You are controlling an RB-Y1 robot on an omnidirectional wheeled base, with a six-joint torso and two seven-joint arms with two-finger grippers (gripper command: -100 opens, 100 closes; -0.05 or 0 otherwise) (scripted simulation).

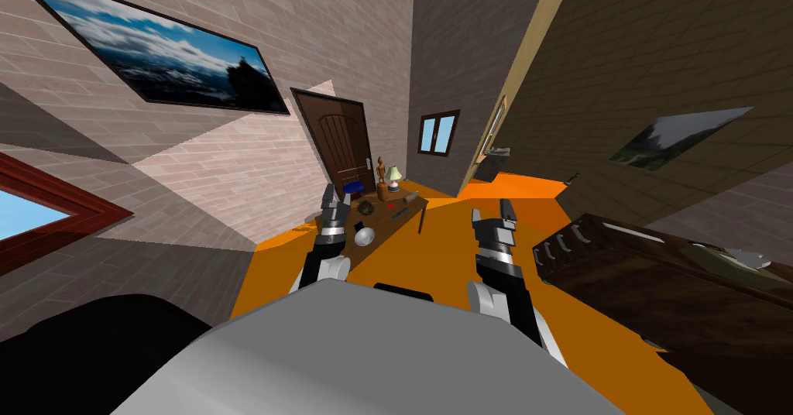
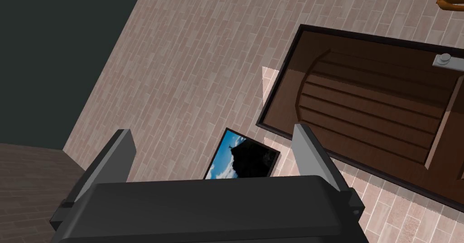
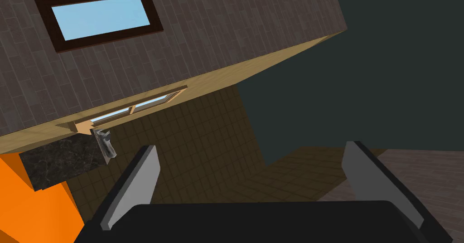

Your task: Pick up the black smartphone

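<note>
Two released: left end effector (image 1: 331, 193) near the black smartphone (image 1: 358, 226), right end effector (image 1: 492, 207) apart.

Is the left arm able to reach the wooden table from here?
Probably yes, though the open left gripper is aimed at the door beyond, not down at the table.

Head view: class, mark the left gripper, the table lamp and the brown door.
left gripper (image 1: 331, 193), head view, between its fingertips.
table lamp (image 1: 395, 173), head view, on its pale shade.
brown door (image 1: 338, 141), head view, on its middle panel.
</note>
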